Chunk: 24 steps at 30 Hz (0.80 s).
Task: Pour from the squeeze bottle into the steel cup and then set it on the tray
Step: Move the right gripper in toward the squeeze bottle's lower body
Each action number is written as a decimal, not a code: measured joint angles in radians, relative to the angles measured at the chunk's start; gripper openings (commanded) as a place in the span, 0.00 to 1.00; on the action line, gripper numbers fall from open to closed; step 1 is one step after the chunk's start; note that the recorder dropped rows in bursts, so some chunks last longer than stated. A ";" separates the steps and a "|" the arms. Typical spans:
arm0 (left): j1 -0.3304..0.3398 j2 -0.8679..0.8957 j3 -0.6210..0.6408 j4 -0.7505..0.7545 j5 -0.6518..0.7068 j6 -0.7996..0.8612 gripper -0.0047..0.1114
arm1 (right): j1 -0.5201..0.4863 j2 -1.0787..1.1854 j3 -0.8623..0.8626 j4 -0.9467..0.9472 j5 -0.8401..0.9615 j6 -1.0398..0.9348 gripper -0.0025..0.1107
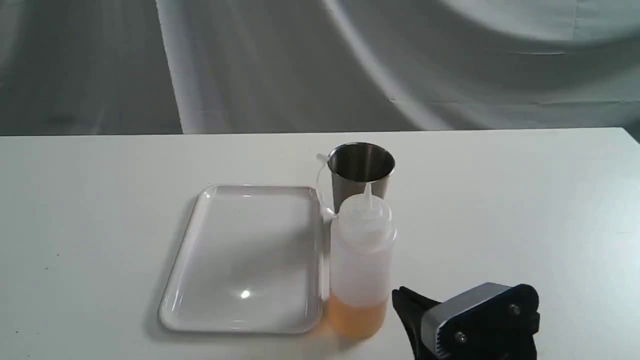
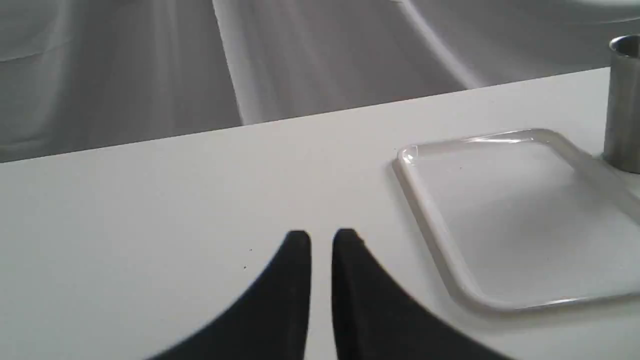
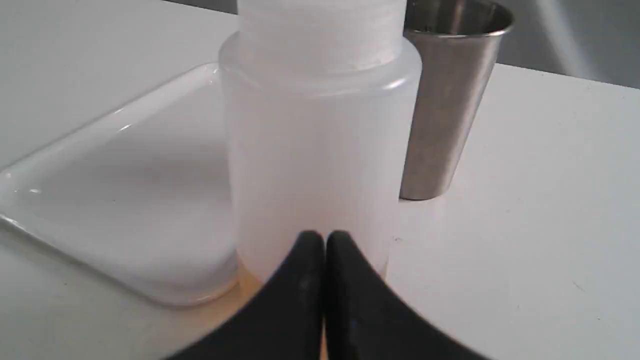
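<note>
The squeeze bottle [image 1: 361, 260] stands upright on the table, amber liquid in its bottom part, its cap strap hanging off to the left. Directly behind it is the steel cup [image 1: 361, 170], upright. The white tray [image 1: 247, 257] lies flat just left of the bottle, with nothing on it. My right gripper [image 1: 400, 296] sits low at the bottle's right front, shut, tips close to the bottle [image 3: 320, 150] and holding nothing. In the right wrist view the cup [image 3: 445, 100] and tray [image 3: 115, 200] flank the bottle. My left gripper [image 2: 321, 235] is nearly shut over bare table beside the tray [image 2: 520, 220]; it is out of the exterior view.
The white table [image 1: 525, 210] ends at a back edge before a grey draped backdrop [image 1: 320, 60]. The cup's side [image 2: 622, 105] shows at the edge of the left wrist view.
</note>
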<state>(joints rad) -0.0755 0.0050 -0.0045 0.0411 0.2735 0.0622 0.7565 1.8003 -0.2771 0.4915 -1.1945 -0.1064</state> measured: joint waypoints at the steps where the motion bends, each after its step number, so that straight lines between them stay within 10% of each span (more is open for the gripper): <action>1: 0.000 0.000 0.000 0.000 0.000 0.000 0.11 | 0.000 0.004 0.000 0.000 -0.005 0.000 0.02; 13: 0.000 0.000 0.000 0.000 0.000 0.000 0.11 | 0.000 0.055 -0.002 -0.003 -0.011 0.002 0.10; 24: 0.000 0.000 0.000 0.000 0.000 0.000 0.11 | 0.000 0.055 -0.002 -0.054 -0.013 0.004 0.95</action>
<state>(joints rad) -0.0755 0.0050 -0.0045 0.0411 0.2735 0.0622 0.7565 1.8551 -0.2789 0.4372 -1.2074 -0.1028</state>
